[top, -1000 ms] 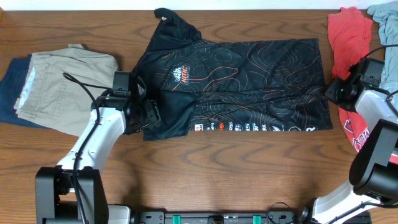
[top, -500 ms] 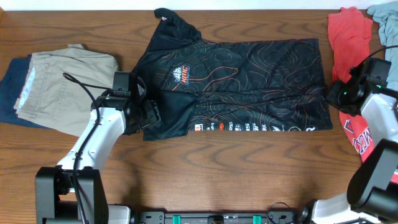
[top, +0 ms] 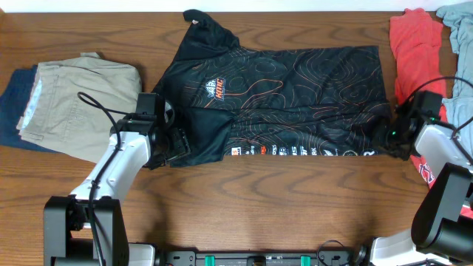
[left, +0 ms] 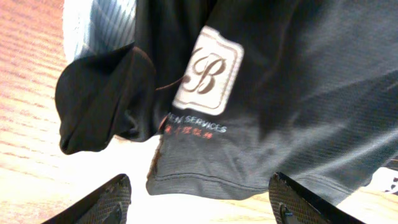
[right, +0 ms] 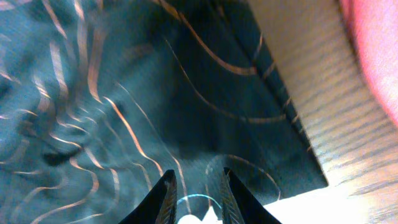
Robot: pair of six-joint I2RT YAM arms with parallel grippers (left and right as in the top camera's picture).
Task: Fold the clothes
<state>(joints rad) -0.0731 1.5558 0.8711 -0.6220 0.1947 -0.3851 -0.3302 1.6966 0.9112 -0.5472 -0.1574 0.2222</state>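
Observation:
The black jersey (top: pixel 295 96) with thin orange contour lines lies flat and sideways on the wooden table, collar to the left, hem to the right. My left gripper (top: pixel 176 140) is open at its lower left corner; in the left wrist view (left: pixel 199 202) the fingers straddle a black hem edge (left: pixel 205 180) below a white "B" patch (left: pixel 208 68), not touching it. My right gripper (top: pixel 392 137) sits at the lower right hem corner. In the right wrist view its fingers (right: pixel 196 186) are only narrowly apart over the jersey fabric (right: pixel 124 93).
Folded khaki trousers (top: pixel 74 103) lie on a navy garment (top: pixel 11 111) at the left. A red shirt (top: pixel 410 44) and a pale blue garment (top: pixel 458 22) lie at the back right; the red one also shows in the right wrist view (right: pixel 373 50).
My right gripper has moved down along the jersey's right edge to its lower hem corner. My left gripper has shifted slightly toward the front.

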